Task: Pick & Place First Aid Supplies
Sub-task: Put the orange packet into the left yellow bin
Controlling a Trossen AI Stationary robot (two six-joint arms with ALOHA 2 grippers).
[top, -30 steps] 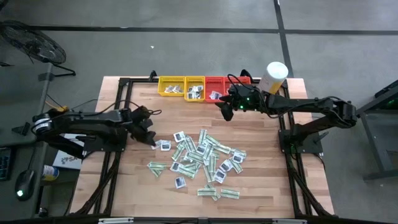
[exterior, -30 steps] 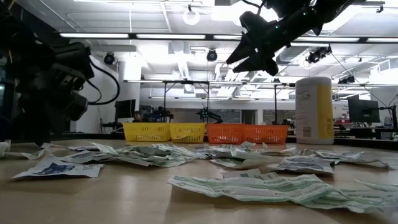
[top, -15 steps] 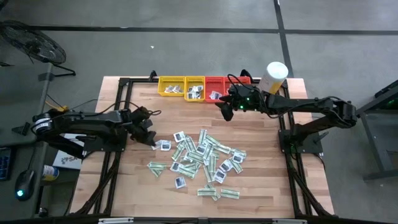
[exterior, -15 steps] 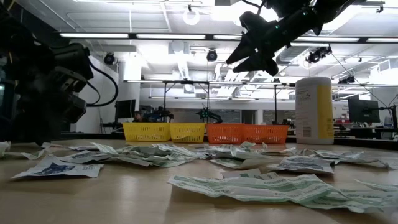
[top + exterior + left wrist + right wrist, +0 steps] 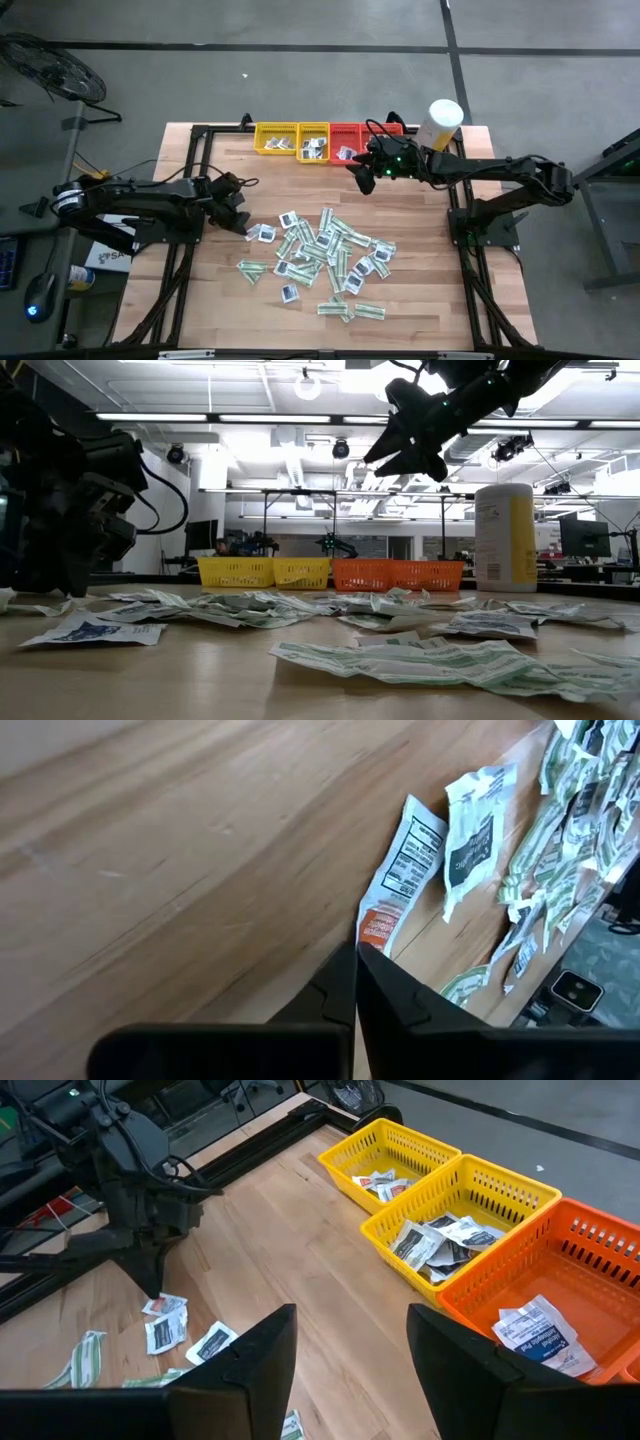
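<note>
Pinching shut on the orange-ended packet (image 5: 402,880), the left gripper (image 5: 356,952) holds its near end, long axis toward one o'clock

Left end effector (image 5: 243,224) lowered, fingers closed, right end effector (image 5: 361,176) raised, fingers apart

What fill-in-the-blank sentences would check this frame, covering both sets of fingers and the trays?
1. The left gripper has its fingers ____ on the end of an orange-tipped packet.
2. The right gripper hovers by the trays with its fingers ____.
3. Beside the two yellow trays, the orange tray stands ____ the white-and-yellow canister.
4. The loose packets lie on the ____ table.

Missing words: shut; open; nearer; wooden
</note>
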